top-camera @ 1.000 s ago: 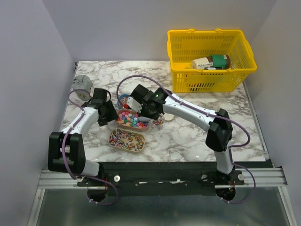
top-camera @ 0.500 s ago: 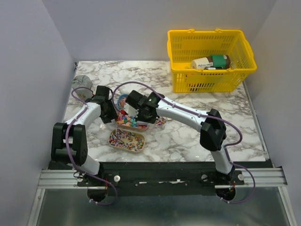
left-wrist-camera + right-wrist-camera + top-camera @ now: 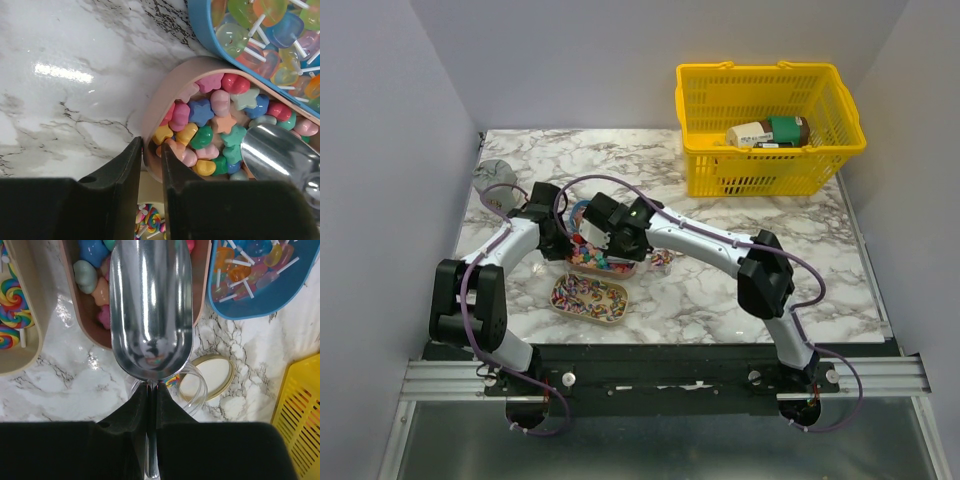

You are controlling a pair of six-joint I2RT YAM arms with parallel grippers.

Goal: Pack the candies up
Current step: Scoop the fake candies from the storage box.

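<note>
Candies (image 3: 210,135), pastel stars and blobs, fill a pink tray (image 3: 152,120) on the marble counter (image 3: 60,100), touching a blue tray (image 3: 200,25) of lollipops. The left jaws are clamped on the pink tray's wall, one finger inside and one outside. The right jaws are closed tight on the handle of a scoop (image 3: 150,305), whose bowl sits over the candies
</note>
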